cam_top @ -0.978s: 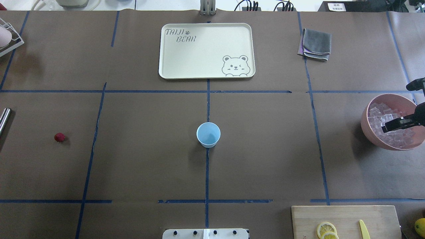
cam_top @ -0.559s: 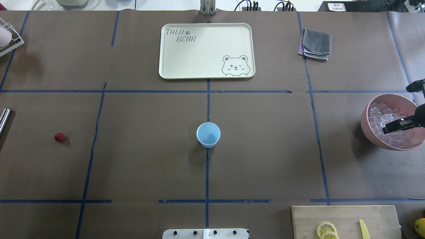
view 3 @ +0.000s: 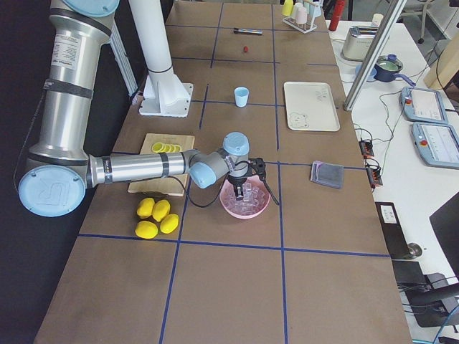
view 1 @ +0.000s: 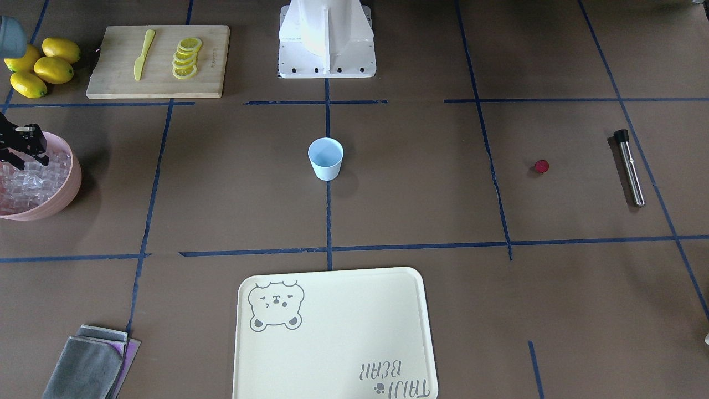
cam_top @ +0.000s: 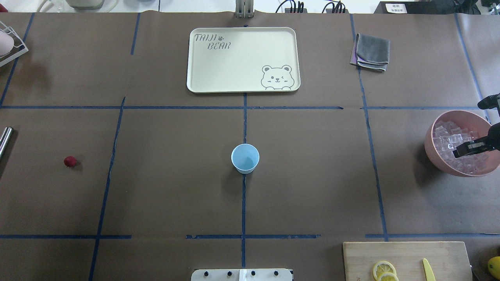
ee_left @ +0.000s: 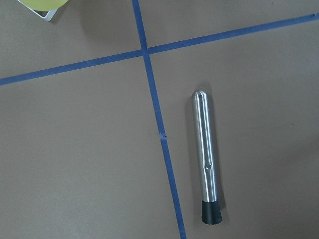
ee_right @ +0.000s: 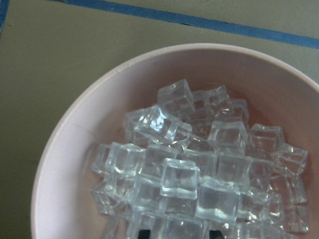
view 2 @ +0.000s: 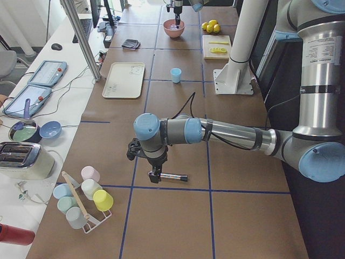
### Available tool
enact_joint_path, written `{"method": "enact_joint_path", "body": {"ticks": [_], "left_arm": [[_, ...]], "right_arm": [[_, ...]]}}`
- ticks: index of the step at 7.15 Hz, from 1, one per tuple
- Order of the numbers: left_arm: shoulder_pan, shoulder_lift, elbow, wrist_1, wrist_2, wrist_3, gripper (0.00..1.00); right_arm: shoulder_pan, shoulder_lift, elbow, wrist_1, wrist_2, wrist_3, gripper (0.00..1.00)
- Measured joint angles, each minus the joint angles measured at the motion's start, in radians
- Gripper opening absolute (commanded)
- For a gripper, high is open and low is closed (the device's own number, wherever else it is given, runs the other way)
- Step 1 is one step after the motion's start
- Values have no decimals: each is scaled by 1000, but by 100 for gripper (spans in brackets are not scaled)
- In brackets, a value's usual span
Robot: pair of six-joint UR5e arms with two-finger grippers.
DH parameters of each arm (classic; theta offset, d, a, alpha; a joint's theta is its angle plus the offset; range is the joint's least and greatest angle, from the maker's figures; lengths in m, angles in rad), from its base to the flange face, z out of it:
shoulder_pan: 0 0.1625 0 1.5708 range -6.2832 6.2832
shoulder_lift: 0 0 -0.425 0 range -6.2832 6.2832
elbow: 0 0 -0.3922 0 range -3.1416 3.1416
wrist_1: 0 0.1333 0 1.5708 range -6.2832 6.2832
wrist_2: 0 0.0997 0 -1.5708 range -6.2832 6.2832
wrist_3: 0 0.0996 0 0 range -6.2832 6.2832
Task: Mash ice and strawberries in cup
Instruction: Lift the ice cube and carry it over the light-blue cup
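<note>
Right claw (cam_top: pixel 460 150) closing, tips among the ice (ee_right: pixel 199 164) in the pink bowl (ee_right: pixel 65 149). Slick cubes may squirt out when you close. Cup (cam_top: pixel 245 158), mid-worktop, is light: a low drop could tip it. Left claw (view 2: pixel 155 174): empty; open or closed, can't tell.

Cream tray (cam_top: pixel 242 58): "TAIJI BEAR" with paw print, bear face drawing. No other legible text.

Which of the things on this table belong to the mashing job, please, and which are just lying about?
Job: ice, in the pink bowl; strawberry; cup; steel muddler.
Lying about: tray, grey cloth, cutting board, lemon slices, whole lemons, yellow knife.
</note>
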Motion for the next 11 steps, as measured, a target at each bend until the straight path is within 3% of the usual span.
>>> {"method": "enact_joint_path", "body": {"ticks": [4, 7, 9, 11], "left_arm": [[1, 0, 0, 0, 0, 0, 100], [1, -1, -2, 0, 0, 0, 100], [2, -1, -6, -1, 0, 0, 100], [2, -4, -14, -2, 1, -1, 100]], "right_arm": [[4, -3, 12, 1, 1, 0, 7], [44, -4, 123, -42, 14, 0, 4], [55, 89, 223, -222, 14, 3, 0], [-13, 266, 250, -380, -8, 87, 0]]}}
